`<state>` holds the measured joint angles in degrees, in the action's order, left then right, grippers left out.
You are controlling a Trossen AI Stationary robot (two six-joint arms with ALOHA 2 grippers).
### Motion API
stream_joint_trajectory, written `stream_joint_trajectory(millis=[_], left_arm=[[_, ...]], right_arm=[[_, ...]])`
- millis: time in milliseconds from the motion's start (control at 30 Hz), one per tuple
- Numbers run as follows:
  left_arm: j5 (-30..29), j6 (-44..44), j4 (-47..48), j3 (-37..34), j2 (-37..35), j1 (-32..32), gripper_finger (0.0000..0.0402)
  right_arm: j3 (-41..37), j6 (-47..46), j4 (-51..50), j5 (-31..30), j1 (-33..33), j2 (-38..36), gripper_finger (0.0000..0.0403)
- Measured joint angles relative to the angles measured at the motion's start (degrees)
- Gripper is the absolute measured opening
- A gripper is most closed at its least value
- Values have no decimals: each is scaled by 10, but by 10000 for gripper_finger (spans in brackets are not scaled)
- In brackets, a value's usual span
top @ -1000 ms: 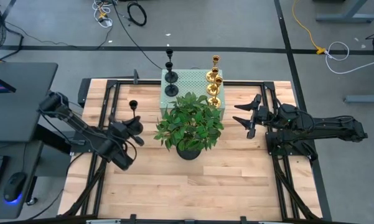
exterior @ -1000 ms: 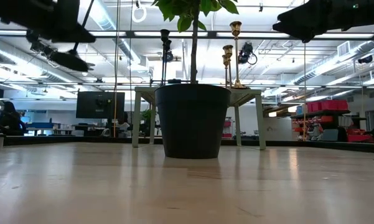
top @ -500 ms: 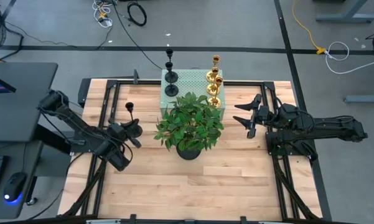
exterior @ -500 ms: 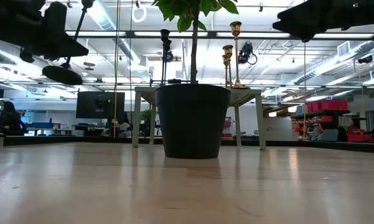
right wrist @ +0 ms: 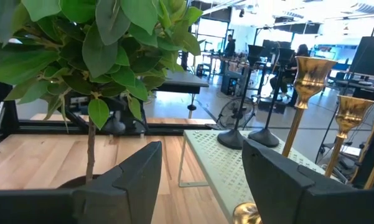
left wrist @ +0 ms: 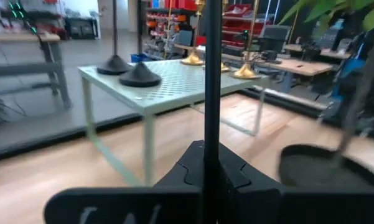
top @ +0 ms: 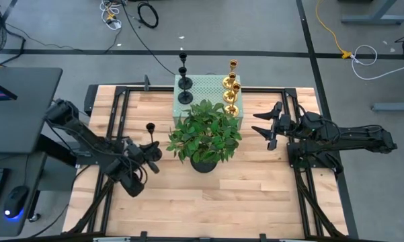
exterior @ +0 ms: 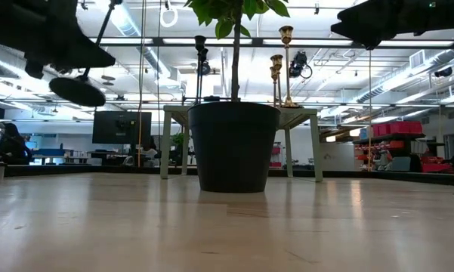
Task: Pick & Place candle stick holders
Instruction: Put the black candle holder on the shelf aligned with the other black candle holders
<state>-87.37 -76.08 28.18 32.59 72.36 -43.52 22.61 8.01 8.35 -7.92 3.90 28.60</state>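
Left claw (top: pixel 150 153) is clenching a black candle stick holder (top: pixel 150 128) by its stem, carrying it clear above the wooden surface (top: pixel 208 195) on the left side of the potted plant (top: pixel 205 138); in the low view its round base (exterior: pixel 77 91) is hanging in the air, stem tilting slightly off upright. Its long axis is running roughly vertical, straight up between the clamped fingers, as the left wrist view is showing; the holder is lying nearest the left arm, which alone is bearing it. On the pale green perforated box (top: pixel 205 86) behind the plant, 2 more black holders (top: pixel 184 81) are standing upright at the left end and 3 gold holders (top: pixel 231 91) at the right end. From the claw, the box is lying ahead and toward the far edge, past the plant's leaves; any coming move, judging from the layout, is turning on keeping the stem upright over its resting place. Right claw (top: pixel 271 126) is waiting released on the plant's right, fingers spread, facing the gold holders and holding nothing.
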Motion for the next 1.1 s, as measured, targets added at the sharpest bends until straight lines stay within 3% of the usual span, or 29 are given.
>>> stream_joint_trajectory(millis=[133,267,333,400,567,733,867,967,1100], left_arm=[[50,110,-144,8,28,7,5],[158,424,-413,9,63,49,5],[183,516,-452,8,64,83,5],[202,546,-439,8,47,117,5],[342,618,-433,7,13,212,5],[367,650,-417,7,-37,284,6],[370,629,-359,7,-71,293,6],[365,662,-399,-6,-89,309,7],[428,689,-504,-57,-102,366,5]], right_arm=[[0,0,1,0,0,2,223],[0,0,2,0,0,2,223],[0,0,2,0,0,3,223],[0,-3,0,12,0,3,223],[0,-2,-1,50,0,3,223],[0,1,-2,49,0,3,223],[0,7,-2,49,0,3,223],[0,15,-2,46,0,3,223],[0,15,-2,43,0,3,223]])
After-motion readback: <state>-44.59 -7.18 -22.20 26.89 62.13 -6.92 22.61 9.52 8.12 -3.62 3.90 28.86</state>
